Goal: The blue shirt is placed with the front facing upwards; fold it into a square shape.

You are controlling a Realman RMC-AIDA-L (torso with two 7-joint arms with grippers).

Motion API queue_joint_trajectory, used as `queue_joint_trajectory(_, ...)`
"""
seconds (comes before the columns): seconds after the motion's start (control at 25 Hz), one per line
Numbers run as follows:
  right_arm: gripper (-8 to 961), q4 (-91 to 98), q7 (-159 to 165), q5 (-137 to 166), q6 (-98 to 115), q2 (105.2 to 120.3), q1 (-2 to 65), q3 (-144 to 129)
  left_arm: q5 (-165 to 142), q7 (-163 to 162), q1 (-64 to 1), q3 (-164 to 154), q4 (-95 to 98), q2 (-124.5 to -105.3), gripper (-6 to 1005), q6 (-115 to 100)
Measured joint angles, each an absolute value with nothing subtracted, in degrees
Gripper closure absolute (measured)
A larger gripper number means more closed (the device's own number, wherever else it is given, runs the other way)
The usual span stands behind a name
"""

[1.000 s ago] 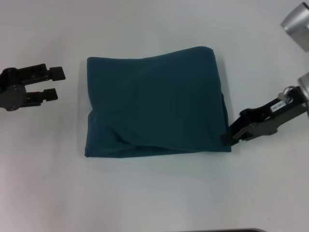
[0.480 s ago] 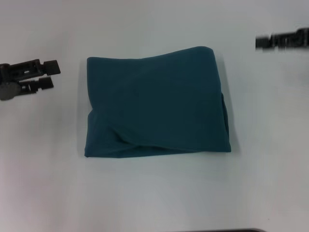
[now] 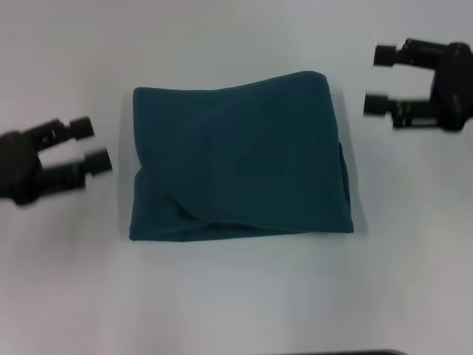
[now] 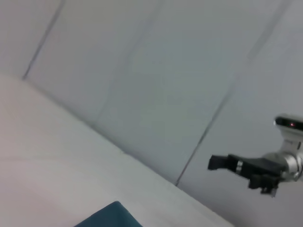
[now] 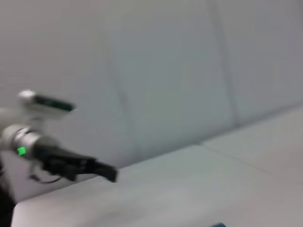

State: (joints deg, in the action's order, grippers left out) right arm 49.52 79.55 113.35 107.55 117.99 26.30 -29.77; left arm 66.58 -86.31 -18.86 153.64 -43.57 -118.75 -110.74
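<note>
The blue shirt [image 3: 240, 157] lies folded into a rough square in the middle of the white table, plain side up, with a crease near its front edge. A corner of it shows in the left wrist view [image 4: 110, 216]. My left gripper [image 3: 94, 145] hovers open just left of the shirt, apart from it. My right gripper [image 3: 380, 80] hangs open off the shirt's far right corner, nothing between its fingers. The left wrist view shows the right gripper [image 4: 218, 162] farther off, and the right wrist view shows the left gripper [image 5: 106, 172].
A white table [image 3: 236, 296] surrounds the shirt on all sides. A dark edge [image 3: 332, 353] shows at the very front of the head view. Pale wall panels [image 4: 156, 85] stand behind the table.
The right gripper let go of the shirt's near right corner, rose and moved to the far right, now open. The left gripper drifted nearer and toward the shirt. The shirt stayed still.
</note>
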Motion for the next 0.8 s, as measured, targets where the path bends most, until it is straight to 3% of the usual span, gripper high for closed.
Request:
queue_joint_trajectory(0.12, 73, 50.67, 73.04, 113.32, 109.71, 119.93, 23.07, -30.09, 66.61, -80.40, -16.72, 153.42, -43.38, -119.94, 114, -111.24)
queue_joint_trajectory(0.44, 73, 45.09, 65.39, 120.01, 110.49, 119.80, 18.47, -34.60, 63.56, -72.12, -10.67, 149.85, -43.50, -120.61, 113, -112.75)
queue_joint_trajectory(0.8, 73, 33.59, 59.71, 121.34, 106.27, 120.03, 21.00, -41.03, 59.81, -64.39, -11.48, 145.89, -42.83, -122.04, 114, -110.87)
